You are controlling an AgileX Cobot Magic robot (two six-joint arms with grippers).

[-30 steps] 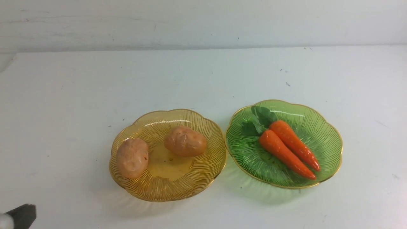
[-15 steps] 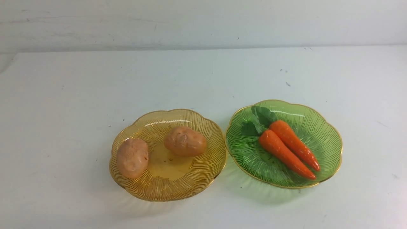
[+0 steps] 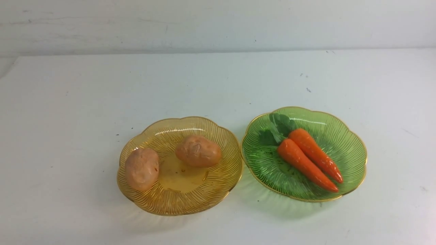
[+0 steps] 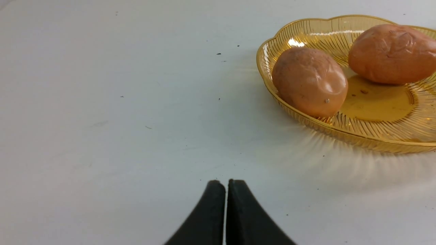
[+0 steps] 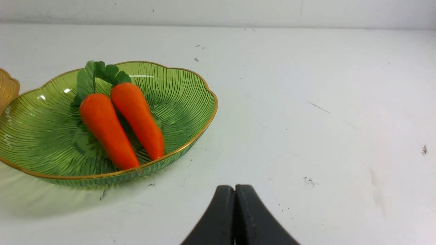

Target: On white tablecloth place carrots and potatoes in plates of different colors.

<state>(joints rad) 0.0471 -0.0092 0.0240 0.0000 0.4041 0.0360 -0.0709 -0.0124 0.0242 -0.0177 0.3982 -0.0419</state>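
Potatoes (image 3: 141, 168) sit in the amber plate (image 3: 190, 204), carrots (image 3: 306, 160) in the green plate (image 3: 354, 149), rims seemingly almost touching. Left tool (image 4: 226, 183) and right tool (image 5: 235, 189) are each shut over bare white tablecloth (image 3: 68, 102).

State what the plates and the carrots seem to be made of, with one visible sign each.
Plates, amber and green: likely clear tinted plastic, possibly glass; the cloth shows through the ribs, rims gilt. Carrots: glossy moulded plastic or foam, too uniform and shiny for real; leaves look like fabric.
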